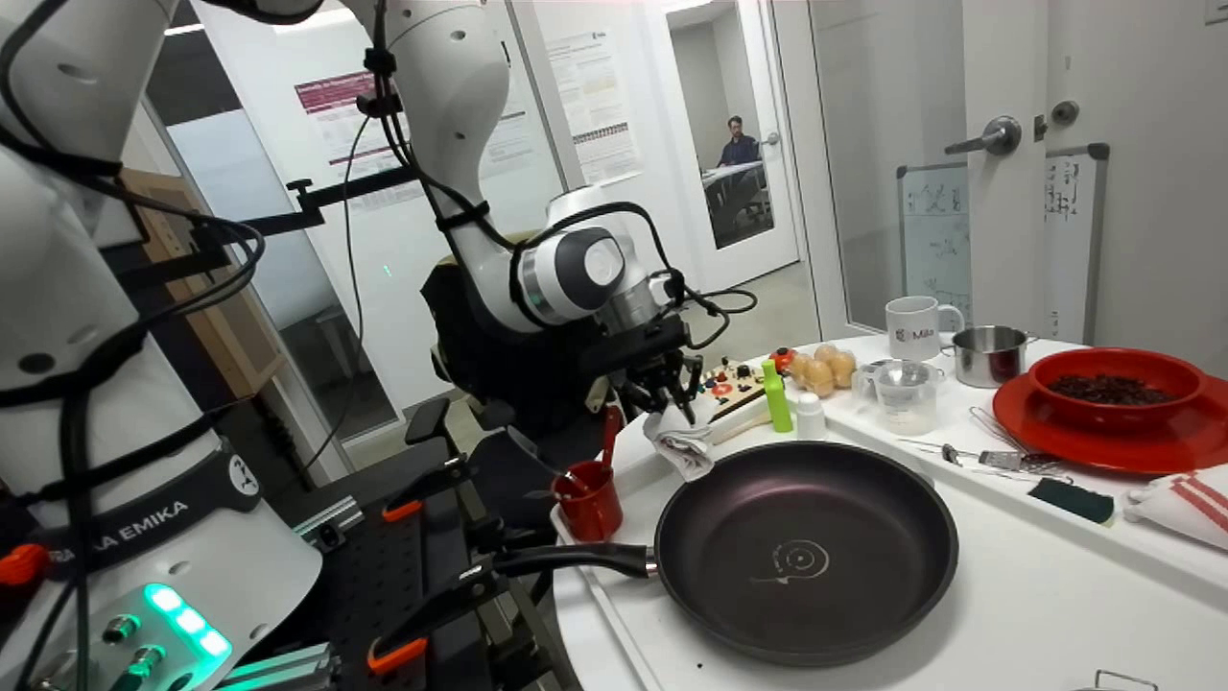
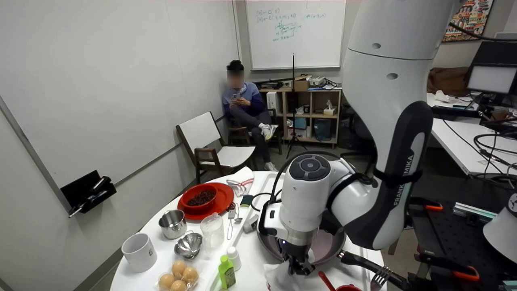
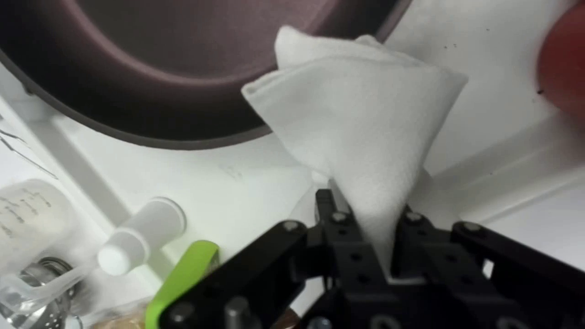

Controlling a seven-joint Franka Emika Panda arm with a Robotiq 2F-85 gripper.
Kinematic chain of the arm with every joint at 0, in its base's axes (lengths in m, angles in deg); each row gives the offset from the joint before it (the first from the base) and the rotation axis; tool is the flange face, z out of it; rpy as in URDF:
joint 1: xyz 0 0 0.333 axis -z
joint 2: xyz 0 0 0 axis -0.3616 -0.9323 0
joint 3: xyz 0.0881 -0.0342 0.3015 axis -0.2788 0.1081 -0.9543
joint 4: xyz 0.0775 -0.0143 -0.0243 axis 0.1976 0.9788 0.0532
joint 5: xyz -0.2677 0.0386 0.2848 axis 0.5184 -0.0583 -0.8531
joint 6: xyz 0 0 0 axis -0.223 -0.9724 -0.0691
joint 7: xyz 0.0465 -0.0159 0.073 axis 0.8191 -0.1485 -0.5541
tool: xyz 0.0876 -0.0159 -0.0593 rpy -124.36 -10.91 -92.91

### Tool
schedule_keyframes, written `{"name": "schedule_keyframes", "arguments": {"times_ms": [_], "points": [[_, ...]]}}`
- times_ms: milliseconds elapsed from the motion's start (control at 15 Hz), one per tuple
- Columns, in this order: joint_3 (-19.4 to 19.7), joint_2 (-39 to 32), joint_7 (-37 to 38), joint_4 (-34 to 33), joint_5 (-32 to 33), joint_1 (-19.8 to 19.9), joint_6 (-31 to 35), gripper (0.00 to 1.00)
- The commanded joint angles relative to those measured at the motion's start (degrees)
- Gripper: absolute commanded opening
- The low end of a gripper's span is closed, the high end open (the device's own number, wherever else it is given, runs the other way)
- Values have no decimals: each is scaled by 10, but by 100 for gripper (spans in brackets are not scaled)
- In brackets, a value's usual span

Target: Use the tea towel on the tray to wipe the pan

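The tea towel (image 3: 361, 114), a small white folded cloth, hangs from my gripper (image 3: 365, 205), whose fingers are shut on one end of it. Its loose end fans out over the rim of the pan (image 3: 192, 68) in the wrist view; whether it touches the pan I cannot tell. An exterior view has the towel (image 1: 683, 443) at the edge of the black pan (image 1: 806, 537), with the gripper (image 1: 676, 389) above. The pan lies in the white tray (image 1: 1017, 523), its handle (image 1: 576, 559) pointing toward the robot base. In an exterior view the arm covers much of the pan (image 2: 325, 248).
A red cup (image 1: 590, 509) with utensils stands near the pan handle. Close to the towel are a green bottle (image 1: 777, 398) and a white bottle (image 1: 811, 417). Beyond the tray's raised edge are eggs (image 1: 820, 369), a measuring jug (image 1: 907, 398) and a red bowl (image 1: 1118, 403).
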Motion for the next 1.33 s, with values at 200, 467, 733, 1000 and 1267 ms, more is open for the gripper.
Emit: {"name": "schedule_keyframes", "arguments": {"times_ms": [200, 467, 733, 1000, 1267], "points": [[-46, 0, 3, -5, 0, 8, -33, 7], [-44, -11, 9, -19, -2, 11, -45, 7], [-44, -20, 10, -37, -1, 21, -63, 7], [-36, -30, 16, -49, 3, 16, -76, 58], [-37, -33, 18, -55, 5, 18, -84, 85]]}}
